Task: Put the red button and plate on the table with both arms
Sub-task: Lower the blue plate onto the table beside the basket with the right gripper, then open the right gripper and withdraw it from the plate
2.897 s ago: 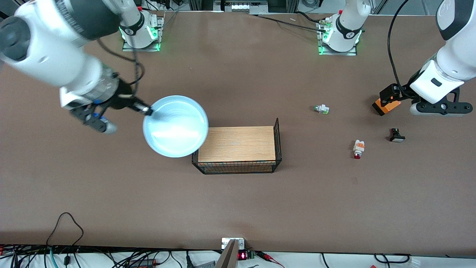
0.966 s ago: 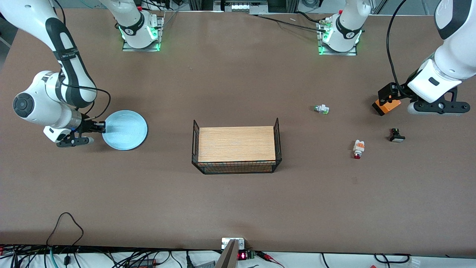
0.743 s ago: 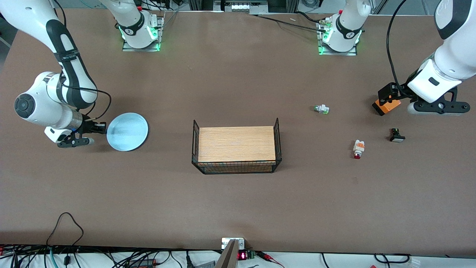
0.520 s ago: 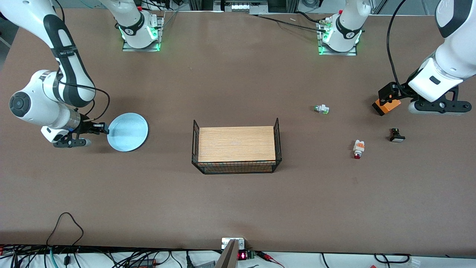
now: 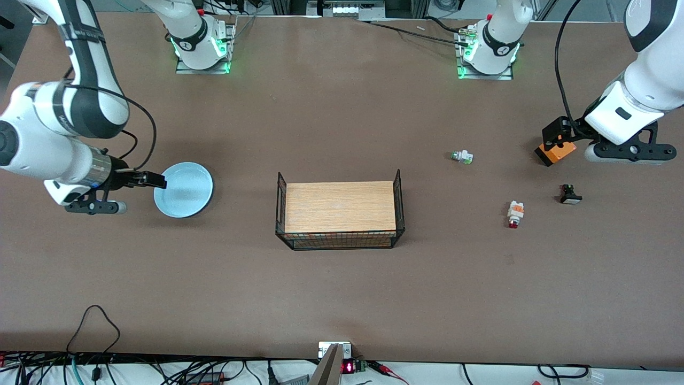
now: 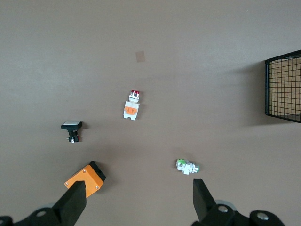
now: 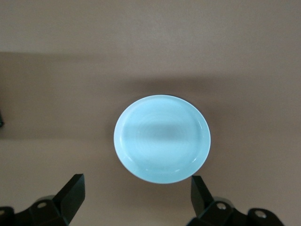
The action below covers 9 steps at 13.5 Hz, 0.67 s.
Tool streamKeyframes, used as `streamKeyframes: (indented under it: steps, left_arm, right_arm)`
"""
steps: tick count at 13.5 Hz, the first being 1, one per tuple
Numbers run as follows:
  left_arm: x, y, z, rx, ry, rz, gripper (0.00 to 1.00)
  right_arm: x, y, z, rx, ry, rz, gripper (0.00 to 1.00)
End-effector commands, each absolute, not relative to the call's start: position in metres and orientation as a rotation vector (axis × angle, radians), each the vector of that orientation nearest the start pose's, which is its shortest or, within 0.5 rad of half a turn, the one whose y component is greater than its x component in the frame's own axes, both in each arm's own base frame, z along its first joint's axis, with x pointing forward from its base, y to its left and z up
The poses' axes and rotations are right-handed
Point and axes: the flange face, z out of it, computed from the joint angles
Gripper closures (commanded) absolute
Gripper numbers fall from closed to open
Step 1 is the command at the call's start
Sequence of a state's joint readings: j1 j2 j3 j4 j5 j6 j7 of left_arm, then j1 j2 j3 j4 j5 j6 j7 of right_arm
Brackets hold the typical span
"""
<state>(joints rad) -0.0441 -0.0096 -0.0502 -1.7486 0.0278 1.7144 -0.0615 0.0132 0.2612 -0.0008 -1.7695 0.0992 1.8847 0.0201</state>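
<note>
In the left wrist view only the two spread finger ends of my left gripper [image 6: 137,187] show; the rest runs off the frame's edge. My right gripper [image 7: 136,181] is cut off the same way in the right wrist view. The wire tray [image 6: 283,87] is clipped by the left wrist frame's edge, showing only a mesh corner. In the front view, my left wrist covers part of the orange box [image 5: 558,152]. Lower in that frame, the small black part [image 5: 570,194] is clearly visible, with a white top.
</note>
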Motion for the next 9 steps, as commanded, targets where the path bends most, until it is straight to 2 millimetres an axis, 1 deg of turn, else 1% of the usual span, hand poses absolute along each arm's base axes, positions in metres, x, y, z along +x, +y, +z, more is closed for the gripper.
streamKeyframes:
  steps: [1, 2, 3, 4, 5, 6, 7, 8, 9]
  left_arm:
    - [0.553, -0.051, 0.565, -3.088, 0.077, 0.036, 0.0]
    - [0.553, -0.051, 0.565, -3.088, 0.079, 0.036, 0.0]
    - [0.553, -0.051, 0.565, -3.088, 0.077, 0.036, 0.0]
    - [0.553, -0.051, 0.565, -3.088, 0.077, 0.036, 0.0]
    - [0.553, -0.051, 0.565, -3.088, 0.077, 0.036, 0.0]
    - [0.553, -0.051, 0.565, -3.087, 0.077, 0.039, 0.0]
    - [0.553, -0.052, 0.566, -3.089, 0.076, 0.037, 0.0]
    - [0.552, -0.052, 0.566, -3.087, 0.079, 0.041, 0.0]
    - [0.552, -0.051, 0.566, -3.088, 0.076, 0.046, 0.0]
  right_arm:
    - [0.625, 0.01, 0.466, -3.072, 0.067, 0.25, 0.0]
    - [0.626, 0.009, 0.493, -3.105, 0.049, 0.254, 0.0]
    - [0.625, 0.012, 0.511, -3.125, 0.033, 0.269, 0.0]
    - [0.623, 0.011, 0.528, -3.142, 0.028, 0.27, 0.0]
    - [0.621, 0.01, 0.548, -3.163, 0.024, 0.23, 0.0]
    - [0.621, 0.006, 0.56, -3.176, 0.009, 0.19, 0.0]
    - [0.621, -0.003, 0.57, -3.181, 0.026, 0.154, 0.0]
    - [0.62, -0.018, 0.576, -3.18, 0.072, 0.146, 0.0]
    - [0.616, -0.024, 0.579, -3.182, 0.087, 0.149, 0.0]
